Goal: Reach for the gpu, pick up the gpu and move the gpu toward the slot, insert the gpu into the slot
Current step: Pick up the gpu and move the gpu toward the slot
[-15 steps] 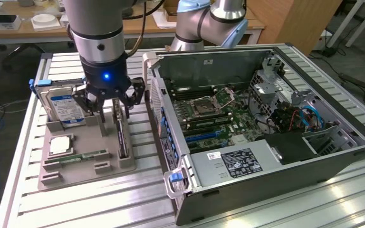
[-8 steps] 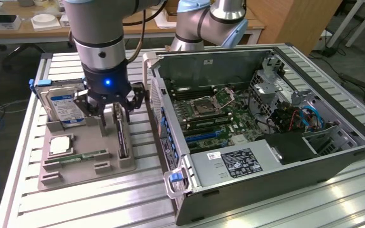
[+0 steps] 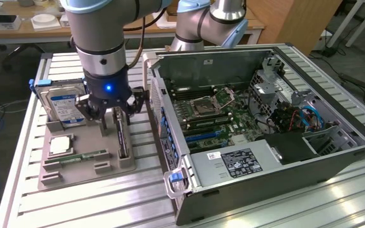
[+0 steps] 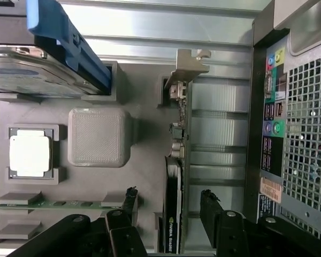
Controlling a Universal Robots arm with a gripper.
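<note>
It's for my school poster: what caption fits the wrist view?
Open gripper straddles the gpu standing on edge in the grey tray.

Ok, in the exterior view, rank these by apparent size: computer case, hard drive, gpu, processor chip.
1. computer case
2. hard drive
3. processor chip
The gpu stands edge-on, showing as a thin strip, so its rank is unsure.

a grey plastic tray (image 3: pixel 81 167) lay beside an open black computer case (image 3: pixel 284 176). the flat black gpu (image 3: pixel 123 141) stood edgewise in the tray, on its case side.
</note>
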